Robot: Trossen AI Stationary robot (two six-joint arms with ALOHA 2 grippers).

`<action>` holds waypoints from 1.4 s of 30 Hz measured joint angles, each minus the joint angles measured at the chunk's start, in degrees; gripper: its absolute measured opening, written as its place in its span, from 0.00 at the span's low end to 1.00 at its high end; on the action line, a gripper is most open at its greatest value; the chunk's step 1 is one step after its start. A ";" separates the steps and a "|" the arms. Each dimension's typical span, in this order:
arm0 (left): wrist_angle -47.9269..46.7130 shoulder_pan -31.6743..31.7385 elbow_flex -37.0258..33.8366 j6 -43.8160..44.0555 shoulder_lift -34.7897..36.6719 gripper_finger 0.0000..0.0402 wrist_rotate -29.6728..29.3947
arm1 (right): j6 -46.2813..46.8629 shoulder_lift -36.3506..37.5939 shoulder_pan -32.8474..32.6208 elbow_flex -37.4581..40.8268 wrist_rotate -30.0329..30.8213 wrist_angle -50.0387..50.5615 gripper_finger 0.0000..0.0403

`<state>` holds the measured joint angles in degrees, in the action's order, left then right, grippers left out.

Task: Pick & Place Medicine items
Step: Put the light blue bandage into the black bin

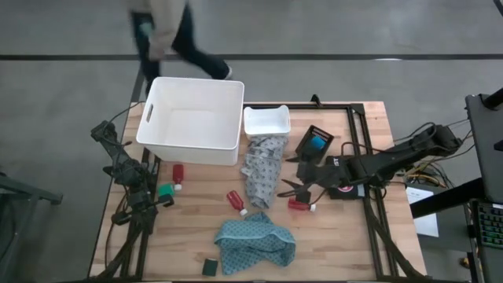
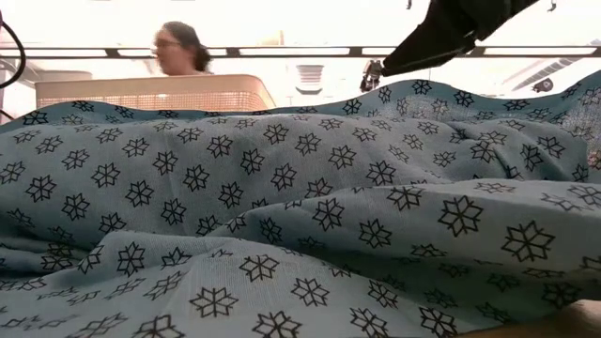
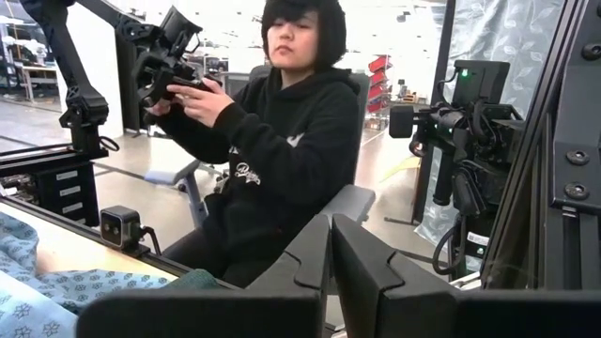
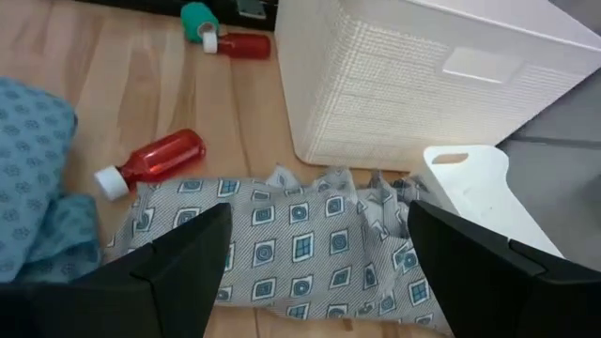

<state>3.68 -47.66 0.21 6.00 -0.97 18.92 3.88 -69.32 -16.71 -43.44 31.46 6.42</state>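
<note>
Right gripper point(image 1: 289, 189) hangs wide open and empty above the grey cloth point(image 1: 263, 169), beside a red bottle point(image 1: 301, 205); reaching stage, I'd say, so next it must drop onto that bottle.

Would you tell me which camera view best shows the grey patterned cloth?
The right wrist view: the grey patterned cloth fills its foreground, crumpled. The high view shows it whole but small. Low and left wrist views show none.

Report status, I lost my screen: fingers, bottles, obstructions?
Right gripper open above grey cloth, holding nothing. Left gripper shut, parked at table's left edge. Nearest red bottle lies beside the right fingers.
</note>
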 joint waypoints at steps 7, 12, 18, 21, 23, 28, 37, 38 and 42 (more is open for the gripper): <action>0.02 -0.01 -0.02 0.00 0.00 0.06 0.00 | -1.36 -0.22 -0.02 0.00 -0.24 0.25 0.79; 0.00 0.00 0.00 0.00 -0.02 0.06 0.00 | -1.36 -0.22 -0.04 0.00 -0.28 0.24 0.79; 0.00 -0.02 -0.01 0.00 0.00 0.06 0.00 | -1.36 -0.22 -0.04 0.00 -0.42 0.26 0.79; 0.02 -0.02 0.00 0.00 0.00 0.06 0.00 | -1.37 -0.22 -0.02 0.00 -0.42 0.26 0.79; 0.00 0.00 0.00 0.00 0.00 0.06 0.00 | -1.36 -0.22 -0.04 0.00 -0.42 0.26 0.79; 0.00 -0.01 -0.01 0.00 0.00 0.06 0.00 | -1.37 -0.22 -0.02 -0.02 -0.42 0.26 0.79; 0.14 -0.02 -0.01 0.00 0.00 0.06 0.00 | -1.36 -0.22 -0.04 -0.02 -0.42 0.26 0.79; 0.27 0.00 0.00 -0.20 0.00 0.06 0.00 | -1.36 -0.22 -0.04 -0.02 -0.40 0.26 0.79; 1.08 -0.02 0.04 -9.57 0.00 0.06 -0.03 | -1.37 -0.22 -0.04 -0.02 -0.42 0.26 0.79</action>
<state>4.77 -47.68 0.25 -3.57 -0.97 18.88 2.52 -69.54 -16.75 -43.46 31.05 6.68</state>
